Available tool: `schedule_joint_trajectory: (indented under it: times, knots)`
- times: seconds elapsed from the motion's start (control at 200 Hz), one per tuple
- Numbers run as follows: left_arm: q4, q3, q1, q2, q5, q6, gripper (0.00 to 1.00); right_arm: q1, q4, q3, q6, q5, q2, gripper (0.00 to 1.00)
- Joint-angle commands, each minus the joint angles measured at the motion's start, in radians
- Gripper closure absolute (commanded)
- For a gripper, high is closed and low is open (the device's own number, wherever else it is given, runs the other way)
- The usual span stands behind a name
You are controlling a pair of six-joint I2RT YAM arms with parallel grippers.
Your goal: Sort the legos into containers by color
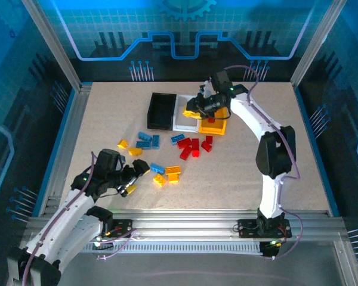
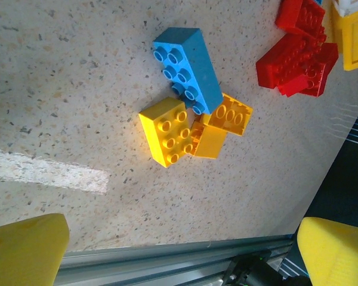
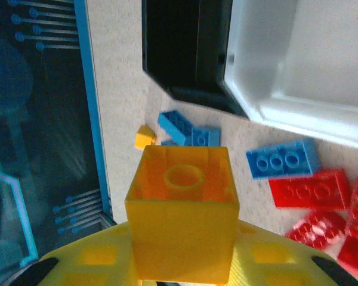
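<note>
My right gripper (image 1: 195,109) is shut on a yellow lego (image 3: 182,208), whose hollow underside faces the wrist camera. It hangs over the white container (image 1: 182,119), between the black container (image 1: 161,111) and the yellow-orange container (image 1: 215,126). My left gripper (image 1: 136,176) is open low over the table, its yellow fingertips (image 2: 25,250) wide apart with nothing between them. Just beyond it lie a blue lego (image 2: 188,68), a yellow lego (image 2: 167,132) and two orange legos (image 2: 228,115), all touching. Red legos (image 1: 194,146) cluster mid-table.
Blue legos (image 1: 148,140) and yellow ones (image 1: 129,146) lie scattered left of the red group. Something red (image 1: 210,120) shows inside the yellow-orange container. The aluminium rail (image 2: 167,256) at the table's near edge runs a little way from my left gripper.
</note>
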Motion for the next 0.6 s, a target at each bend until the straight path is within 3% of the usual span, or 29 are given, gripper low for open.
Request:
schedule_joint_trajectory:
  times: [0.0, 0.37, 0.595]
  knots:
    - [-0.066, 0.017, -0.008, -0.014, 0.014, 0.039, 0.01, -0.007, -0.023, 0.101, 0.047, 0.029, 0.094, 0.66]
    - [-0.139, 0.022, -0.009, -0.038, 0.006, 0.087, 0.01, -0.004, -0.150, 0.417, 0.053, 0.096, 0.381, 0.64]
    - [-0.144, 0.026, -0.007, -0.029, -0.002, 0.099, 0.01, 0.006, -0.170, 0.456, 0.062, 0.112, 0.427, 0.60]
